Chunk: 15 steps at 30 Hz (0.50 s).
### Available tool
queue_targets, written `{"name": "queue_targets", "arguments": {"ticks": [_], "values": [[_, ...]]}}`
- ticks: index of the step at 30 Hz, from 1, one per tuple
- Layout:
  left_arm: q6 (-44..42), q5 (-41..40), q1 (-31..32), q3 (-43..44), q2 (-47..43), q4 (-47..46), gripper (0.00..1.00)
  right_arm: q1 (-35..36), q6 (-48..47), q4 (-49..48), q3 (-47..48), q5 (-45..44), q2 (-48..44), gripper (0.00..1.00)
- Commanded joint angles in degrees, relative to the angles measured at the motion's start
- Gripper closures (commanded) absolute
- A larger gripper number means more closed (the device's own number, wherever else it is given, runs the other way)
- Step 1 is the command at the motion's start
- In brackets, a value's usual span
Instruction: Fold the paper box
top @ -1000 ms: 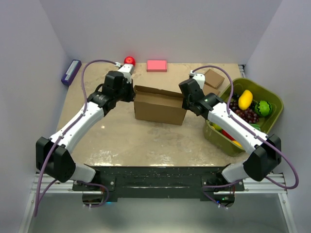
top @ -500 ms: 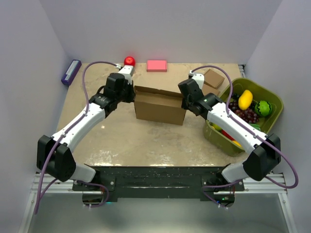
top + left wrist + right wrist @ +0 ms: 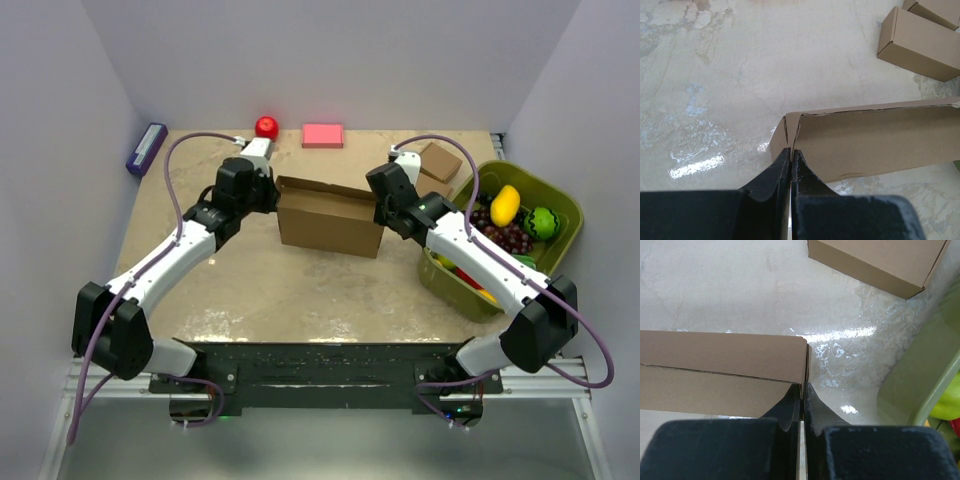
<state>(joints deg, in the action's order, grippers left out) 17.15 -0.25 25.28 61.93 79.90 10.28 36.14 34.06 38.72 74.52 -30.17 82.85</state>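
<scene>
The paper box (image 3: 330, 222) stands as a brown cardboard shell in the middle of the table, open at the top. My left gripper (image 3: 274, 194) is at its left end, shut on the thin end flaps (image 3: 792, 131); the long side panel (image 3: 880, 140) runs off to the right. My right gripper (image 3: 381, 208) is at the right end, shut on the corner edge (image 3: 807, 362) of the box (image 3: 720, 370). Both pairs of jaws stand nearly together with only cardboard between them.
Two small closed brown boxes (image 3: 437, 161) lie behind the right gripper, near a green basket (image 3: 563, 199) of toy fruit at the right edge. A red ball (image 3: 266, 126), a pink block (image 3: 322, 135) and a purple object (image 3: 146, 146) sit along the back.
My left wrist has shifted slightly nearer and the left arm's elbow has moved. The box and the right arm have hardly moved.
</scene>
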Motion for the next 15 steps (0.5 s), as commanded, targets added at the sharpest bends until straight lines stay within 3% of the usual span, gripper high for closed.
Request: {"name": "queue_targets", "arguments": {"ticks": [1,15], "values": [[2.3,4.2,2.0,-5.0,1.1,2.6,1.00,0.9,1.7,4.9,-2.6,3.3,1.3,1.00],[2.7,1.2,2.1,-12.9,1.5,-1.8,1.00,0.9,1.5,4.7,-2.9,3.4,0.9,1.00]]}}
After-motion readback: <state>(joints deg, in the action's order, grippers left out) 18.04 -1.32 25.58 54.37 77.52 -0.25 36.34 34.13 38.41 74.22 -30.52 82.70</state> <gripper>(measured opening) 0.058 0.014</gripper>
